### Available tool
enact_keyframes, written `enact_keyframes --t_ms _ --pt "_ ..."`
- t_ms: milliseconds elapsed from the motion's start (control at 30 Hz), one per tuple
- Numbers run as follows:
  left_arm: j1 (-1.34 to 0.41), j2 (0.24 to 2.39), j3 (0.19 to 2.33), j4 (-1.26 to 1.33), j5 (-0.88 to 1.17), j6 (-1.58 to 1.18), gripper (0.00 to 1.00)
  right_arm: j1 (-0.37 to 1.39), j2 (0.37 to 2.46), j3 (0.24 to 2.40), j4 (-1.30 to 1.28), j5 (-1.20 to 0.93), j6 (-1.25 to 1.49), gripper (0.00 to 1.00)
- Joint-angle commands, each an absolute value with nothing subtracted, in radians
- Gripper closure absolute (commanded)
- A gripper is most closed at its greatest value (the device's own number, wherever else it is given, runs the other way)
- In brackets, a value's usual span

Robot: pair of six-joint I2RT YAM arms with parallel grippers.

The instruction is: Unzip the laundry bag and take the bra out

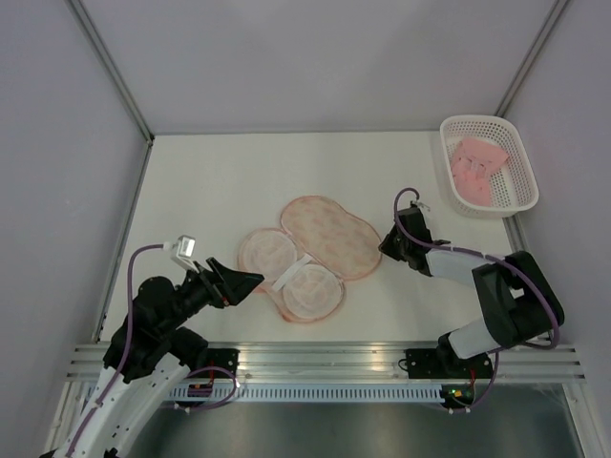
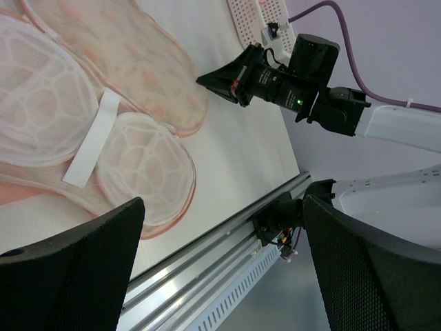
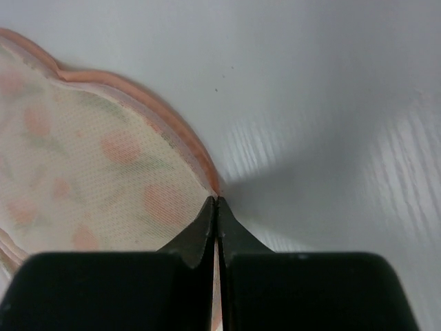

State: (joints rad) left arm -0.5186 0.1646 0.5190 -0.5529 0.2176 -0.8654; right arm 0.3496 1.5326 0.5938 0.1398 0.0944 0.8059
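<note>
The laundry bag (image 1: 329, 237) lies unzipped and spread flat at mid-table, its leaf-print half to the right and two round white cups (image 1: 272, 250) joined by a white strap to the left. My right gripper (image 1: 384, 250) is shut on the pink trim at the bag's right edge (image 3: 89, 165). In the right wrist view its jaws (image 3: 218, 200) meet on that trim. My left gripper (image 1: 246, 283) hangs open just left of the cups, with nothing between its fingers (image 2: 224, 207). The pale pink bra (image 1: 477, 167) lies in the basket at the back right.
The white lattice basket (image 1: 523, 181) stands at the table's back right corner, against the right wall. A metal rail (image 2: 207, 255) runs along the near table edge below the left gripper. Walls enclose the table on the left, back and right.
</note>
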Motion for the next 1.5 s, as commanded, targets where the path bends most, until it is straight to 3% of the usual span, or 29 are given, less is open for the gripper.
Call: enact_keyframes --t_ms 0,167,300,500,733,967,1000,1033,1067,1133,1167,1200,1333,1433,1467 --pt "-0.518 0.143 0.54 -0.558 0.206 -0.868 0.01 0.353 1.395 0.564 0.003 0.153 0.764 1.0" --pt "-0.518 0.135 0.538 -0.568 0.187 -0.877 0.0 0.411 1.171 0.61 -0.04 0.201 0.608 1.0" --pt "-0.518 0.133 0.548 -0.583 0.147 -0.891 0.0 0.57 1.048 0.679 -0.112 0.204 0.43 1.0" --pt "-0.518 0.083 0.56 -0.644 0.057 -0.937 0.0 0.664 0.994 0.683 -0.09 -0.158 0.276 1.0" --pt "-0.518 0.026 0.581 -0.722 -0.031 -0.976 0.0 0.991 1.17 0.762 -0.169 -0.219 0.198 0.99" --pt "-0.518 0.009 0.595 -0.759 -0.052 -0.988 0.0 1.305 1.484 0.87 -0.097 -0.268 0.232 1.0" --pt "-0.518 0.009 0.6 -0.768 -0.055 -0.989 0.0 1.319 1.509 0.882 -0.092 -0.275 0.242 0.97" --pt "-0.518 -0.021 0.604 -0.779 -0.058 -0.989 0.0 1.333 1.529 0.908 -0.092 -0.276 0.245 0.88" --pt "-0.518 -0.026 0.613 -0.785 -0.06 -0.988 0.0 1.353 1.563 0.92 -0.101 -0.272 0.247 0.54" --pt "-0.518 -0.031 0.621 -0.805 -0.069 -0.985 0.0 1.365 1.58 0.946 -0.12 -0.25 0.255 0.26" --pt "-0.518 -0.035 0.629 -0.808 -0.072 -0.985 0.0 1.368 1.575 0.948 -0.123 -0.227 0.256 0.06" --pt "-0.518 -0.038 0.63 -0.814 -0.074 -0.983 0.0 1.368 1.563 0.946 -0.121 -0.209 0.261 0.02" --pt "-0.518 -0.043 0.63 -0.821 -0.069 -0.986 0.0 1.361 1.482 0.911 -0.094 -0.098 0.296 0.02" --pt "-0.518 -0.043 0.63 -0.822 -0.064 -0.986 0.0 1.31 1.427 0.879 -0.06 -0.006 0.386 0.02" --pt "-0.518 -0.043 0.63 -0.824 -0.064 -0.986 0.0 1.26 1.428 0.877 -0.072 0.026 0.431 0.07"
